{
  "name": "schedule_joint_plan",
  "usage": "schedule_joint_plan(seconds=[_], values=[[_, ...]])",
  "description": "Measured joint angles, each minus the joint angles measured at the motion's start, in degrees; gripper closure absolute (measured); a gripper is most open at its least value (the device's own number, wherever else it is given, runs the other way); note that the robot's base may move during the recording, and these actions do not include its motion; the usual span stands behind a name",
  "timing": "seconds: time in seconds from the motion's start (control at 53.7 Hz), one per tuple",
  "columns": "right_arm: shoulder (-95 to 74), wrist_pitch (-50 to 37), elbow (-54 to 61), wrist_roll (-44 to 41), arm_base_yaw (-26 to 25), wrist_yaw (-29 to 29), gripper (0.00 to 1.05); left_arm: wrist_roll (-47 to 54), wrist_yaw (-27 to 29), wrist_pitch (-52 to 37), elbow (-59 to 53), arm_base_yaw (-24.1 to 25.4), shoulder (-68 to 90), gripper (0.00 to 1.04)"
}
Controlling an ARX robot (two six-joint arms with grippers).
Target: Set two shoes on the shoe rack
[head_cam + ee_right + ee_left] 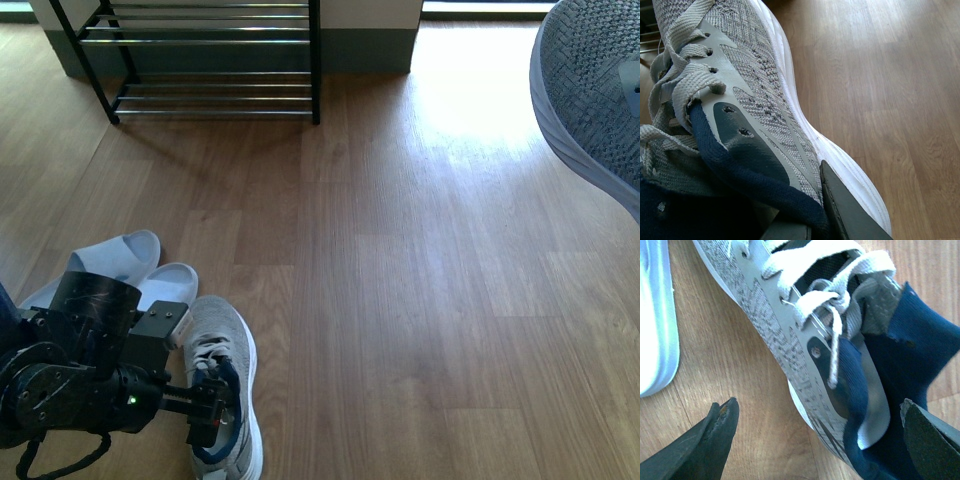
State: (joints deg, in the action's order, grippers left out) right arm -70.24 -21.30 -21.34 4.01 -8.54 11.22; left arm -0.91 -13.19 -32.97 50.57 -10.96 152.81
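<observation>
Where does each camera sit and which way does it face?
Front: on the body, facing down and ahead over the floor to the shoe rack; left gripper shows.
Left wrist: hangs close above the floor sneaker; both open fingers show.
Right wrist: looks along the raised sneaker, floor beneath; right gripper clamps it.
Shared: front and left wrist both see the floor sneaker.

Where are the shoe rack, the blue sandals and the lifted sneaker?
shoe rack [315,60], front view, black frame post.
light blue slide sandals [118,255], front view, farther sandal's strap.
lifted grey sneaker [590,80], front view, knit upper.
</observation>
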Motion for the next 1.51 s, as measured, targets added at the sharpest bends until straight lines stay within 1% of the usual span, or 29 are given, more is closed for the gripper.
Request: schedule_joint_plan(seconds=[0.205, 0.298, 0.465, 0.726, 0.838, 0.912, 1.024, 1.098, 1.21, 1.266, 1.34, 1.359, 1.452, 1.508], values=[[0.0, 0.0, 0.0, 0.0, 0.0, 0.0, 1.03, -0.5, 0.6, 2.9, 4.0, -1.6, 3.0, 0.09], [0.0, 0.0, 0.0, 0.0, 0.0, 0.0, 1.03, -0.9, 4.0, 4.1, 5.7, -1.9, 4.1, 0.1], [0.0, 0.0, 0.0, 0.0, 0.0, 0.0, 1.03, -1.0, 7.7, 6.3, 7.7, -1.9, 6.2, 0.4], [0.0, 0.0, 0.0, 0.0, 0.0, 0.0, 1.03, -3.0, 8.5, 4.6, 7.0, -2.7, 7.0, 0.89], [0.0, 0.0, 0.0, 0.0, 0.0, 0.0, 1.03, -3.3, 9.5, 4.2, 6.6, -2.5, 7.0, 1.02], [0.0, 0.0, 0.0, 0.0, 0.0, 0.0, 1.03, -3.5, 10.3, 3.4, 5.9, -2.3, 6.7, 1.03], [0.0, 0.0, 0.0, 0.0, 0.0, 0.0, 1.03, -3.5, 13.0, 1.7, 3.2, -2.0, 4.4, 1.03], [0.0, 0.0, 0.0, 0.0, 0.0, 0.0, 1.03, -4.9, 16.4, 4.0, 2.5, -3.0, 1.4, 1.03], [0.0, 0.0, 0.0, 0.0, 0.0, 0.0, 1.03, -5.3, 20.4, 3.8, -1.4, -4.6, -8.5, 1.03], [0.0, 0.0, 0.0, 0.0, 0.0, 0.1, 1.03, -5.2, 21.0, 2.8, -4.6, -4.5, -15.5, 1.03], [0.0, 0.0, 0.0, 0.0, 0.0, 0.0, 1.03, -3.0, 18.9, -1.9, -10.6, -1.7, -23.0, 1.03], [0.0, 0.0, 0.0, 0.0, 0.0, 0.0, 1.03, -2.2, 18.6, -3.1, -13.2, 0.0, -26.3, 1.03], [0.0, 0.0, 0.0, 0.0, 0.0, -0.1, 1.03, -1.2, 21.9, -1.7, -21.2, 4.7, -37.5, 1.03], [0.0, 0.0, 0.0, 0.0, 0.0, 0.0, 1.03, -1.0, 24.6, 1.4, -25.6, 6.1, -45.7, 1.03]])
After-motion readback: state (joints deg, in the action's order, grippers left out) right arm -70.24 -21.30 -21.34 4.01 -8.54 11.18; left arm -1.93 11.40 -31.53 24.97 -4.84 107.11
